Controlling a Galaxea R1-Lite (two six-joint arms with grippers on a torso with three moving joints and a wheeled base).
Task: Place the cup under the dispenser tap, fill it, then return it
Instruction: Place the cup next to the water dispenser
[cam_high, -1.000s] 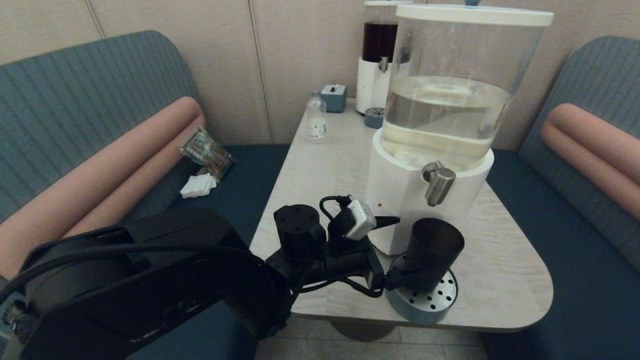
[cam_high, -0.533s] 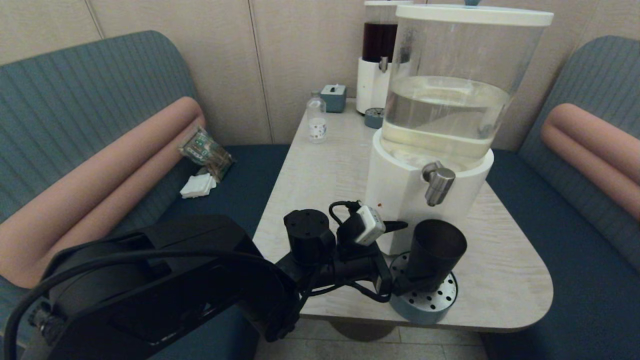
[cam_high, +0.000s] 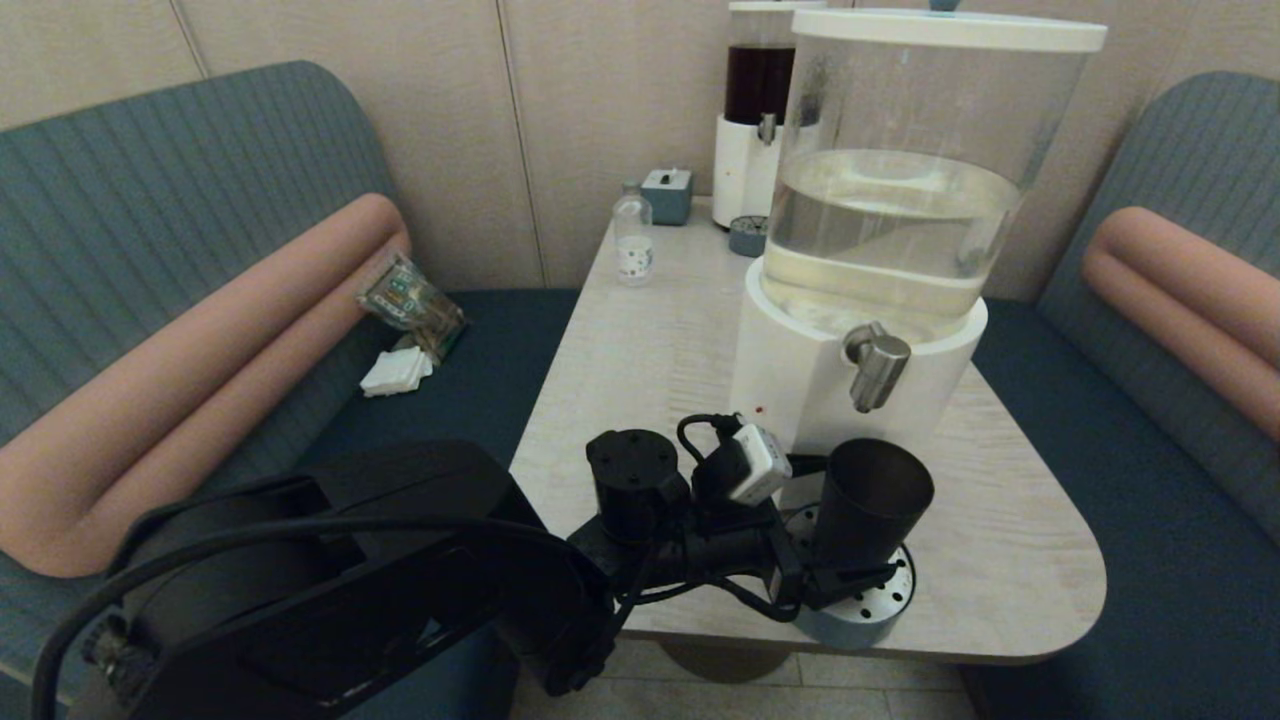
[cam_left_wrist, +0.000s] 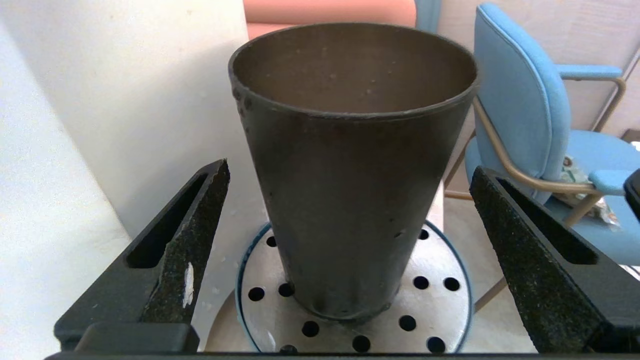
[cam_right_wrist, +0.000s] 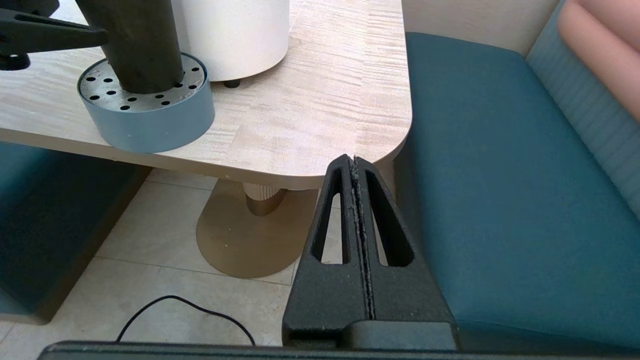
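The cup is a dark tapered tumbler standing upright on the round perforated drip tray, directly below the steel dispenser tap of the big clear-tank dispenser. My left gripper is open, with one finger on each side of the cup and a gap on both sides. In the left wrist view the cup fills the space between the spread fingers, and no liquid shows inside it. My right gripper is shut and empty, parked low beside the table's front corner.
The dispenser's white base stands just behind the left gripper. A small clear bottle, a blue box and the dark-liquid dispenser stand at the table's far end. Benches flank the table, and the drip tray sits near its front edge.
The left arm moved a little to the right, and the cup stayed on the drip tray. Its jaws stayed open.
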